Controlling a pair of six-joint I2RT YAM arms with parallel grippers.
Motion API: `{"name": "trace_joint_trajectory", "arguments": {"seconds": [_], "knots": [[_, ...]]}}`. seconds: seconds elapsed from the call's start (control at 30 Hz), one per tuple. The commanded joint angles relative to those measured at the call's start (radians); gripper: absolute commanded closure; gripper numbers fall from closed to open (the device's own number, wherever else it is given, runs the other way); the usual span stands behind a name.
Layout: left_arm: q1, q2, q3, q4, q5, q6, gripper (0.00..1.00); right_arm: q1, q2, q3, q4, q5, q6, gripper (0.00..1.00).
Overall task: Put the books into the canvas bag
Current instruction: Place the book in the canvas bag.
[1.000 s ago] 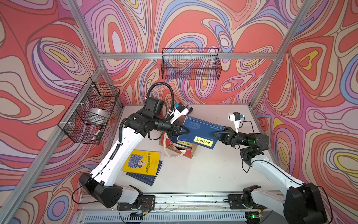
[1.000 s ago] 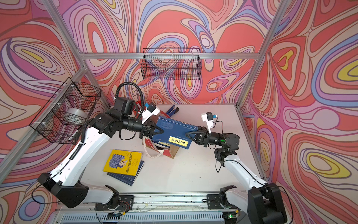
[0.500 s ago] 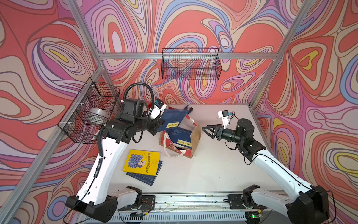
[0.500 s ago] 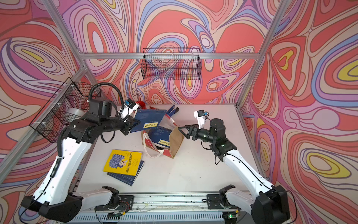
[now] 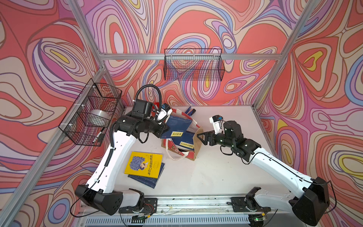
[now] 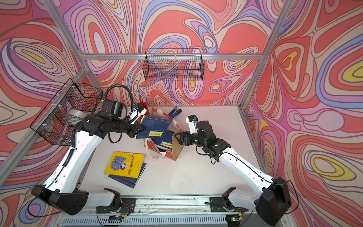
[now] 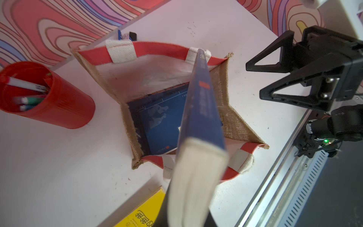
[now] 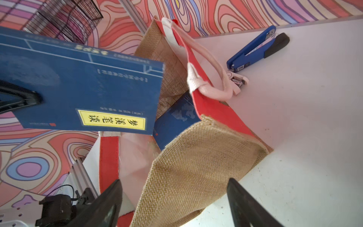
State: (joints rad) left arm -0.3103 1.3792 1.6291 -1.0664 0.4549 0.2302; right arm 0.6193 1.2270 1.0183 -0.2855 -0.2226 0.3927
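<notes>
Books number four in view: three navy and one yellow. One navy book (image 5: 177, 125) with a yellow title label is held in the air, tilted, over the open mouth of the canvas bag (image 5: 197, 144), with the left gripper (image 5: 164, 128) and its fingers clamped on the cover's edge. A second navy book (image 5: 186, 142) lies inside the bag, leaning against its lining. The yellow book (image 5: 144, 164) lies flat on the desk (image 5: 216, 173) in front of the bag and well apart from it, stacked on the third navy book (image 5: 155, 179), whose corner sticks out beneath. The single bag stands upright at mid-desk with its two webbing handles flopped outward. The right gripper (image 5: 200, 137) is just beside the bag's tan side wall, its fingers spread wide and holding nothing; whether they touch the cloth cannot be told. One red pen cup (image 7: 59, 104) and one blue stapler (image 8: 257, 47) sit behind the bag. Two wire baskets hang on the walls.
</notes>
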Motion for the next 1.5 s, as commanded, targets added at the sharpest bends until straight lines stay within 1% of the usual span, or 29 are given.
{"name": "trace_joint_trajectory", "arguments": {"seconds": [0.0,0.1,0.2,0.27,0.4,0.57,0.77,0.83,0.87,0.9,0.97,1.0,1.07,1.2,1.23,1.3,1.33,1.47], "knots": [[0.004,0.065,0.058,-0.061,0.109,-0.049,1.00,0.087,0.021,0.091,-0.116,0.146,-0.081,0.15],[0.000,0.157,0.135,-0.122,0.127,-0.076,1.00,0.134,0.052,0.145,-0.164,0.156,-0.110,0.15],[-0.019,0.244,0.215,-0.175,0.100,-0.114,1.00,0.171,0.095,0.196,-0.224,0.218,-0.120,0.15],[-0.049,0.293,0.248,-0.202,0.092,-0.117,1.00,0.179,0.099,0.194,-0.219,0.233,-0.117,0.14],[-0.131,0.390,0.300,-0.255,0.040,-0.106,1.00,0.180,0.081,0.184,-0.199,0.248,-0.103,0.14],[-0.162,0.459,0.320,-0.258,0.079,-0.117,1.00,0.180,0.062,0.188,-0.235,0.295,-0.112,0.13],[-0.159,0.533,0.299,-0.241,0.050,-0.127,1.00,0.179,0.054,0.175,-0.245,0.314,-0.106,0.13],[-0.152,0.564,0.302,-0.235,0.014,-0.144,1.00,0.179,0.052,0.168,-0.242,0.313,-0.101,0.13],[-0.148,0.577,0.304,-0.229,-0.006,-0.158,0.93,0.178,0.051,0.166,-0.242,0.310,-0.100,0.13],[-0.145,0.589,0.315,-0.230,-0.028,-0.166,0.81,0.180,0.047,0.163,-0.242,0.309,-0.100,0.13],[-0.141,0.586,0.322,-0.212,-0.057,-0.179,0.63,0.180,0.045,0.158,-0.241,0.310,-0.097,0.13],[-0.141,0.574,0.322,-0.197,-0.065,-0.183,0.56,0.180,0.045,0.157,-0.243,0.312,-0.097,0.13],[-0.141,0.539,0.320,-0.166,-0.073,-0.184,0.47,0.180,0.045,0.156,-0.249,0.308,-0.097,0.13],[-0.142,0.439,0.307,-0.109,-0.103,-0.184,0.36,0.181,0.045,0.145,-0.252,0.273,-0.105,0.13],[-0.141,0.416,0.307,-0.102,-0.120,-0.185,0.32,0.185,0.045,0.141,-0.250,0.264,-0.110,0.09],[-0.137,0.344,0.284,-0.063,-0.190,-0.201,0.24,0.204,0.049,0.134,-0.257,0.262,-0.118,0.07],[-0.132,0.312,0.269,-0.044,-0.227,-0.214,0.18,0.213,0.052,0.131,-0.257,0.263,-0.122,0.07],[-0.095,0.172,0.192,0.012,-0.344,-0.254,0.11,0.259,0.058,0.120,-0.231,0.252,-0.130,0.07]]}}
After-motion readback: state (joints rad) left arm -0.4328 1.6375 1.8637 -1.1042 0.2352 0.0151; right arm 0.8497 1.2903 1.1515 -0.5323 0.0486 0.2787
